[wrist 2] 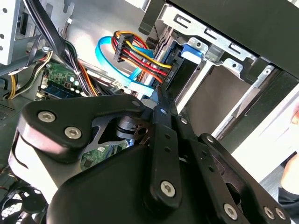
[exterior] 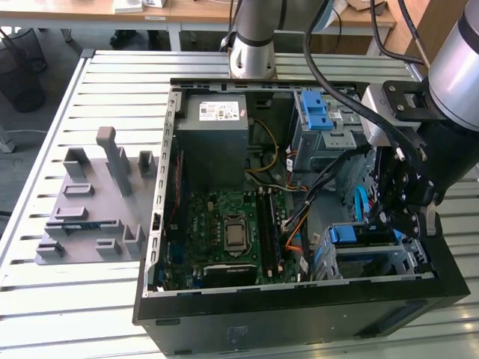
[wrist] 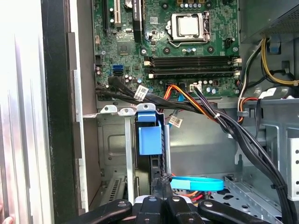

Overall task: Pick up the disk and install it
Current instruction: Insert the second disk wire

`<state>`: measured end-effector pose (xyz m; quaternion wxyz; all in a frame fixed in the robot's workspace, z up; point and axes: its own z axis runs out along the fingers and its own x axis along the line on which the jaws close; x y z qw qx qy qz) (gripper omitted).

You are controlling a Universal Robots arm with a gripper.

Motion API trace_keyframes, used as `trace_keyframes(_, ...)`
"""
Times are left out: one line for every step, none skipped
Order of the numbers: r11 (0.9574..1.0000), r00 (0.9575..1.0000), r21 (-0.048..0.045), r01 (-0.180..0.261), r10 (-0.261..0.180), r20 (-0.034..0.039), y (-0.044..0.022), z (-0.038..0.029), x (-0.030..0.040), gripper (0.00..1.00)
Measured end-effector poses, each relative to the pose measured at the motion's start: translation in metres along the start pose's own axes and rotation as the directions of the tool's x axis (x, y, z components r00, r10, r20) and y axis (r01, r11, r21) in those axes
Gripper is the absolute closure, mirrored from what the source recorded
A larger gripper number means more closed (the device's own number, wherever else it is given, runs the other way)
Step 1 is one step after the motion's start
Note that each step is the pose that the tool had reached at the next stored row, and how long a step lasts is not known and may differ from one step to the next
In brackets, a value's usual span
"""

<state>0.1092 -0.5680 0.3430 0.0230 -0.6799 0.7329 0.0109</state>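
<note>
Fingers [wrist: 161, 186] black, close together, tips touching the disk's edge; whether they clamp it cannot be told | disk [wrist: 148, 140] with blue carrier directly ahead of fingers, seated upright in the drive bay [wrist: 112, 140] | blue cable [wrist: 196, 183] just beside fingers | motherboard [wrist: 177, 42] beyond | computer case [exterior: 224, 321] on slatted counter [exterior: 75, 299]

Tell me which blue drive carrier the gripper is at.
The gripper is at the blue carrier in the case's front lower bay, not the upper blue carrier beside the power supply.
</note>
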Motion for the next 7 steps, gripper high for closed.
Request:
trace_keyframes(1.0000,1.0000,0.0000,0.000,0.000,-0.0001,0.0000,-0.0004,0.0000,0.89)
trace_keyframes(1.0000,1.0000,0.0000,0.000,0.000,0.0000,0.0000,-0.0006,-0.0001,0.89)
trace_keyframes(1.0000,1.0000,0.0000,0.000,0.000,0.0001,0.0000,-0.0006,-0.0001,0.89)
trace_keyframes(1.0000,1.0000,0.0000,0.000,0.000,-0.0001,0.0000,-0.0010,0.0000,0.89)
trace_keyframes(1.0000,1.0000,0.0000,0.000,0.000,-0.0001,0.0000,-0.0012,-0.0001,0.89)
trace_keyframes(1.0000,1.0000,0.0000,0.000,0.000,-0.0001,0.0000,-0.0012,-0.0001,0.89)
trace_keyframes(1.0000,1.0000,0.0000,0.000,0.000,-0.0001,0.0000,-0.0012,-0.0001,0.89)
